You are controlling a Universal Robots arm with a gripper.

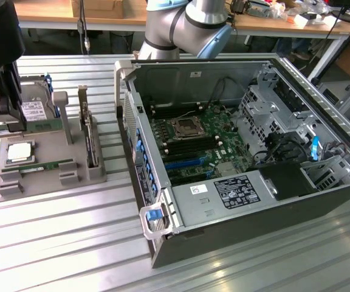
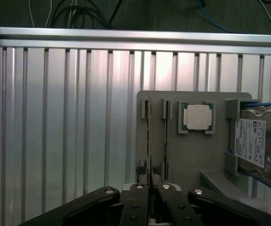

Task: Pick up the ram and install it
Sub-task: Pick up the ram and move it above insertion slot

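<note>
The ram (image 2: 148, 141) is gripped edgewise by the clenched gripper (image 2: 149, 187) over the grey holder (image 2: 192, 160). Slippage or tilting is judged possible, given the narrow purchase; the neighbouring stick (image 2: 166, 136) could be clipped.

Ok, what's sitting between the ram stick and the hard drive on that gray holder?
The square silver processor chip, in its own pocket of the gray holder, lies between the ram and the hard drive. The wrist view shows this plainly.
</note>
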